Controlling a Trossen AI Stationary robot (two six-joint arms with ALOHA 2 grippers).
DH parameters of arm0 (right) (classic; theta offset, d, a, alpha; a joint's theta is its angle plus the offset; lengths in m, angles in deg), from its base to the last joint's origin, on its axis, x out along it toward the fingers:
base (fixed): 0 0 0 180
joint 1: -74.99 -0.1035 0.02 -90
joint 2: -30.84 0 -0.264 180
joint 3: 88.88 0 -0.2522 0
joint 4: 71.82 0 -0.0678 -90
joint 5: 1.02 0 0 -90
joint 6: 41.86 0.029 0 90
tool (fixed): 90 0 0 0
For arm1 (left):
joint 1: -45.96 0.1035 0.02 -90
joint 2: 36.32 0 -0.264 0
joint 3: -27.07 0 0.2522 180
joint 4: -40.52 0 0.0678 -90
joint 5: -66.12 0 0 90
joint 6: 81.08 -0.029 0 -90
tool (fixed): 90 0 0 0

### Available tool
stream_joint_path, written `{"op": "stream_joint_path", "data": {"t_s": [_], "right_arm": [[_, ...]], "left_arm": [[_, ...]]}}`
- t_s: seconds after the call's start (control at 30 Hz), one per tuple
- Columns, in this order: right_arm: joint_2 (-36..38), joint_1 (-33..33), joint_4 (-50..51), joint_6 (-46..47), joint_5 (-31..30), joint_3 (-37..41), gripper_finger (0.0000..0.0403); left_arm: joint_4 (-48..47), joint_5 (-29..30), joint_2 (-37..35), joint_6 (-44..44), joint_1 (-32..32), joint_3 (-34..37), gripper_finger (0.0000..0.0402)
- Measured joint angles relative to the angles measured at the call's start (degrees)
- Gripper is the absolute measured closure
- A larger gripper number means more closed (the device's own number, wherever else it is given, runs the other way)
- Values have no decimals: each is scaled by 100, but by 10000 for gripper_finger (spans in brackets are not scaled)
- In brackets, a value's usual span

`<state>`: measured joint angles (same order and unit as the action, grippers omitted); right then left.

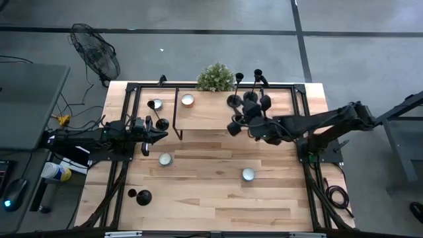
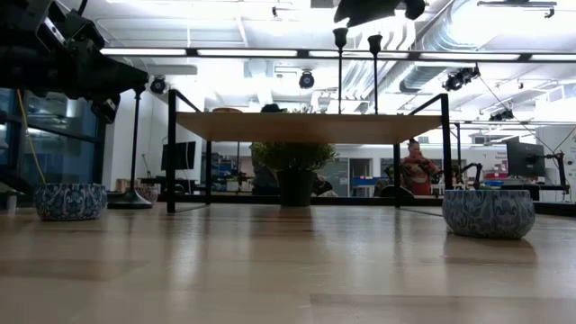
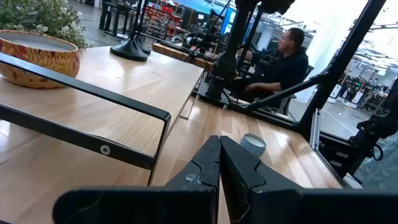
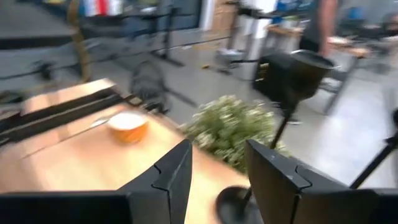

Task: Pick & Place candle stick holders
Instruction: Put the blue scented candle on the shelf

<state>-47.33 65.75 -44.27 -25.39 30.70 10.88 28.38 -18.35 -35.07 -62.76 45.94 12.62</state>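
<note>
Near us on the desk, we see one candle stick holder at the left and two patterned bowls mid-desk. Our left tool, fingers pressed together and empty, hovers beside the raised shelf. Our right tool, parted and empty, hangs over the shelf by three holders, near the plant and an orange bowl.
</note>
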Motion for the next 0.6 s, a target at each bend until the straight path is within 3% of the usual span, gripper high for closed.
{"op": "stream_joint_path", "data": {"t_s": [0.17, 0.4, 0.6], "right_arm": [[436, -346, 749, 167, 974, 53, 262], [1011, -879, 1129, 1363, 2529, 791, 263], [1403, -1626, 1017, 1739, 3109, 1617, 263]], "left_arm": [[1, -1, 0, 0, -1, 0, 400], [-1, -6, -1, -1, 0, 0, 400], [-1, -8, -2, -2, -1, 0, 400]]}}
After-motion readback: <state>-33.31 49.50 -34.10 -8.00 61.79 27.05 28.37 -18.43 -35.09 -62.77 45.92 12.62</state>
